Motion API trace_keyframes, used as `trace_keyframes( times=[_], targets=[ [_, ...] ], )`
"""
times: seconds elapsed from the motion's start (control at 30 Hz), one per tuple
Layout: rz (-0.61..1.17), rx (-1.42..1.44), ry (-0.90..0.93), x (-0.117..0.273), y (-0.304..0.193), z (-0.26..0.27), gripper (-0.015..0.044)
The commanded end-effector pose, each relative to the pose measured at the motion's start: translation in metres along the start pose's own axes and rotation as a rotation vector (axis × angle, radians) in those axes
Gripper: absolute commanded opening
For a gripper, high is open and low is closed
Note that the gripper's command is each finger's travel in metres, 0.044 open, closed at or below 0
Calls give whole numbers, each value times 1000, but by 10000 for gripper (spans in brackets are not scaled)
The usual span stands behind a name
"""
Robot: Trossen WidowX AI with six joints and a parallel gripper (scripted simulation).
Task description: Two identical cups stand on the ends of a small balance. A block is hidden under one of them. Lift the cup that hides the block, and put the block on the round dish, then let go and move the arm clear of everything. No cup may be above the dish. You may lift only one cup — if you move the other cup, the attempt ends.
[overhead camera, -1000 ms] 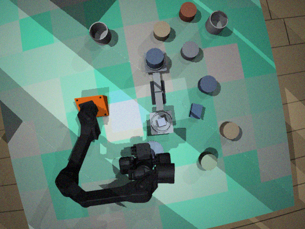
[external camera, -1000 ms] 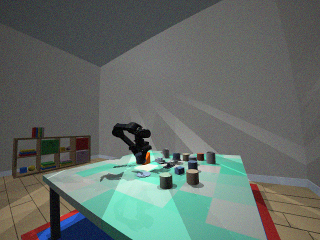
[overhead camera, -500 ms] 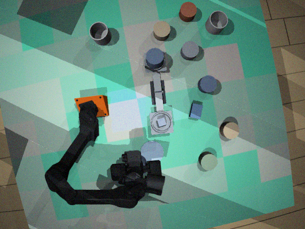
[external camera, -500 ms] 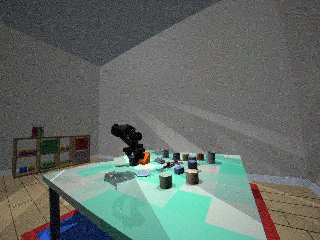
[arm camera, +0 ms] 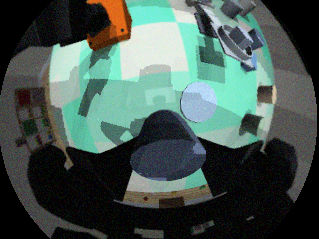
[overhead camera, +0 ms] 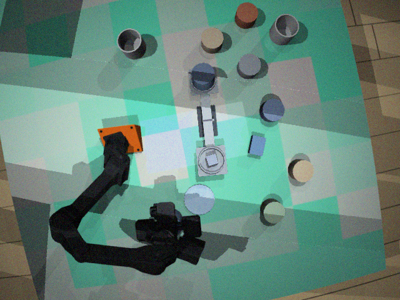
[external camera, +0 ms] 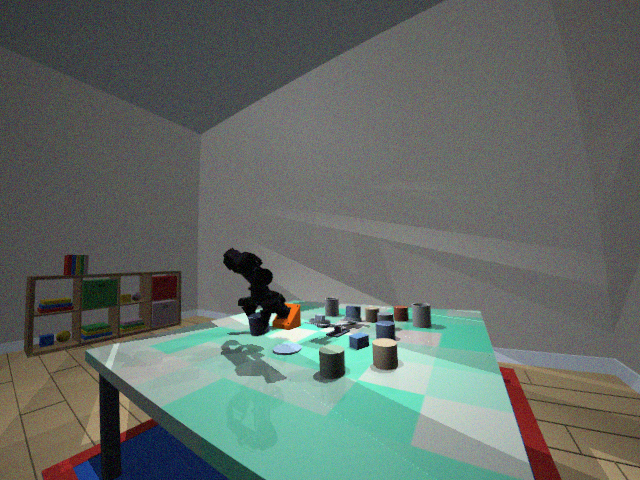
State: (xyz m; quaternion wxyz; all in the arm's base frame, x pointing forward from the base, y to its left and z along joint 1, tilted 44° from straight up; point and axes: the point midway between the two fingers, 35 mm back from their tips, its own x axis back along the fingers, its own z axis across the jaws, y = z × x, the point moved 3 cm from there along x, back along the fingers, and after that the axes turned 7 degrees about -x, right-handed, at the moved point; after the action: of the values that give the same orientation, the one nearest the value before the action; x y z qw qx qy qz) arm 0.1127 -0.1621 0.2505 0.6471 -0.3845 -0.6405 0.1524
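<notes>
My gripper (overhead camera: 179,225) (external camera: 258,316) (arm camera: 165,138) is shut on a dark blue cup (external camera: 257,324) (arm camera: 166,160), held off the balance, to the left of the dish in the wrist view. The arm hides most of this cup in the top view. The pale blue-grey block (overhead camera: 212,159) (external camera: 320,318) (arm camera: 240,37) lies uncovered on the balance's near end (overhead camera: 199,172). The other dark blue cup (overhead camera: 203,77) (external camera: 353,313) stands on the far end. The pale round dish (overhead camera: 199,205) (external camera: 286,349) (arm camera: 199,102) lies beside the near end, with nothing on it.
A blue box (overhead camera: 257,145) (external camera: 358,341), a blue cylinder (overhead camera: 272,110), a tan cylinder (overhead camera: 302,170) and a green-grey cylinder (overhead camera: 274,212) stand right of the balance. Two open grey cups (overhead camera: 131,48) (overhead camera: 280,34) and more cylinders stand at the back. The orange base (overhead camera: 135,139) is left.
</notes>
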Motion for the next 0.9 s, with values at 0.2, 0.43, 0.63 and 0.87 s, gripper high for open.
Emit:
trace_keyframes(
  times=[0.2,0.43,0.63,0.87],
  targets=[
    [2,5,3,-22,0,2,0],
    [6,6,2,-38,-1,3,0],
    [6,6,2,-40,-1,3,0],
    [6,6,2,-50,-1,2,0]
  ],
)
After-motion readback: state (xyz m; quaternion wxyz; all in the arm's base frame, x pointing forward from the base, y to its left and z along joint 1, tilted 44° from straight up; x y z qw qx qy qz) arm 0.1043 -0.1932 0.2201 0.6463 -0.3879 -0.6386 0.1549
